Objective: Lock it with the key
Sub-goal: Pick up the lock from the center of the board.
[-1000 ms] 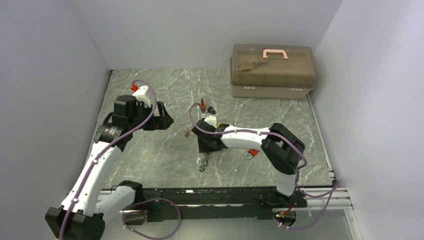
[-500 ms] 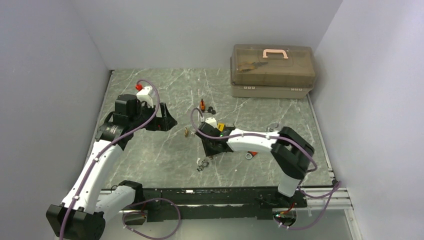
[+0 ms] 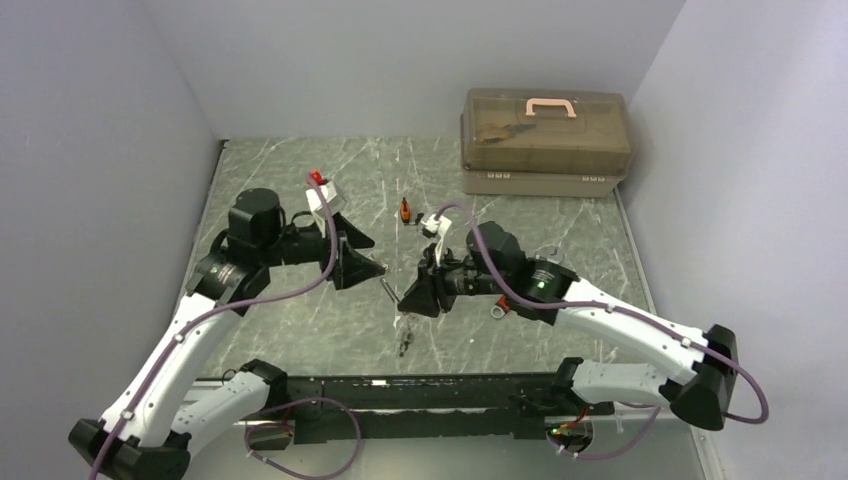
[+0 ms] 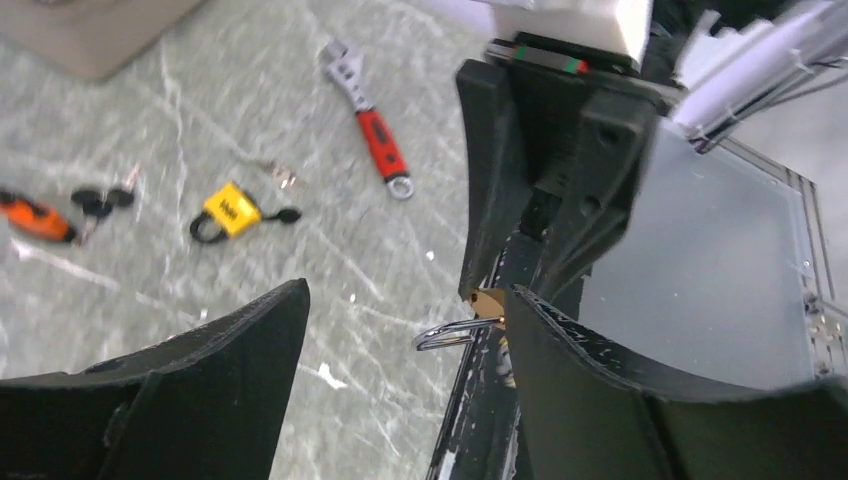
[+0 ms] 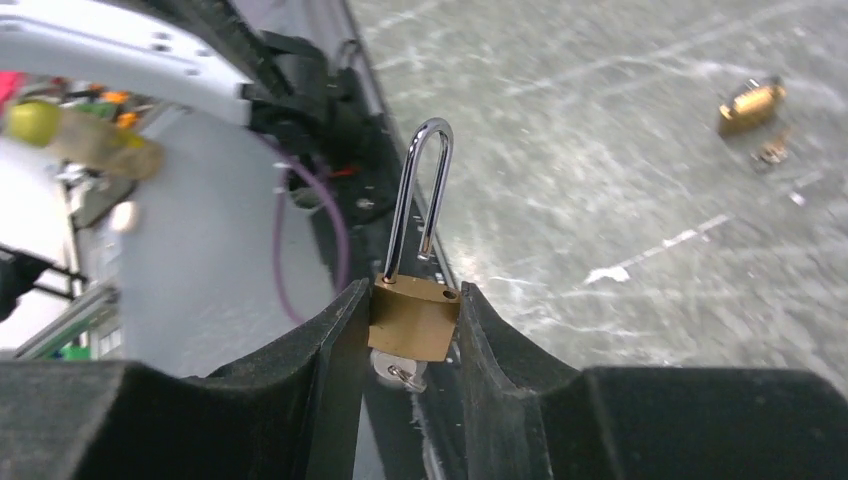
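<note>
Holding the brass padlock (image 5: 413, 318) off the desk (image 5: 620, 130), I have my right fingers (image 5: 325, 350) clamped on the two flanks of its body at the lower middle of the right wrist frame. That grip leaves the shackle (image 5: 422, 170) sticking clear above and the keyhole face free below. One shackle leg sits in the body and the other ends just above it, so I judge the lock not yet shut. A scrap of silver metal (image 5: 393, 372) shows under the body. It may be the key, but I cannot tell.

My left fingers (image 4: 230, 340) stand apart with nothing between them, facing the lock from left of centre in the top view. I take it they are there to press the shackle home or work the key while the right arm steadies the body.

Counting, I find three padlocks:
- the held one
- a second brass padlock (image 5: 750, 100) lying at the upper right of the right wrist frame
- a yellow padlock (image 4: 232, 210) at the left of the left wrist frame

I also count one red-handled wrench (image 4: 378, 145), one small orange item (image 4: 35, 218), and one lidded toolbox (image 3: 545, 140) at the upper right of the top view.
</note>
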Motion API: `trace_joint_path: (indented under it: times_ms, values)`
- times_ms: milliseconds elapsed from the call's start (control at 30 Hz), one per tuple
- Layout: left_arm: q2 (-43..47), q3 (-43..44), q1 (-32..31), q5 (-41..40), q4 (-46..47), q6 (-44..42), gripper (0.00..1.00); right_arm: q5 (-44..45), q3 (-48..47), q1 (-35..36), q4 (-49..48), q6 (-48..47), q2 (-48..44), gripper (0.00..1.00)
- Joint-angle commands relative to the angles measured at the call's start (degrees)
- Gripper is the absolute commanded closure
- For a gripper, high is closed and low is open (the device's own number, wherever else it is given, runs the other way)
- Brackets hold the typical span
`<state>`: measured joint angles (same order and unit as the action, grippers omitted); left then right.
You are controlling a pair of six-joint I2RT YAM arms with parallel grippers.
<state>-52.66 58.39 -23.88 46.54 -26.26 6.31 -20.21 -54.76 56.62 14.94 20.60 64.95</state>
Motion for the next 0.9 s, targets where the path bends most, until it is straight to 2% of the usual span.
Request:
trace_joint_path:
  times_ms: [0, 200, 367, 867]
  values:
    - [3.85, 2.8, -0.12, 12.77, 5.86, -3.72, 0.25, -14.02, -0.43, -1.9, -5.3, -1.05, -4.94, 1.0]
    - [2.66, 4.11, -1.11, 23.0, 5.44, -3.74, 0.35, -20.01, -3.1, -2.31, -4.22, -1.43, -6.28, 1.0]
    - [1.08, 5.67, -3.58, 22.79, 1.04, -8.07, 0.38, -23.01, -4.9, -2.28, -4.37, -1.39, -6.24, 1.0]
    - [-1.37, 8.32, -8.05, 22.73, -6.53, -13.3, 0.65, -19.76, -6.94, -2.44, -1.74, -3.55, -5.25, 1.0]
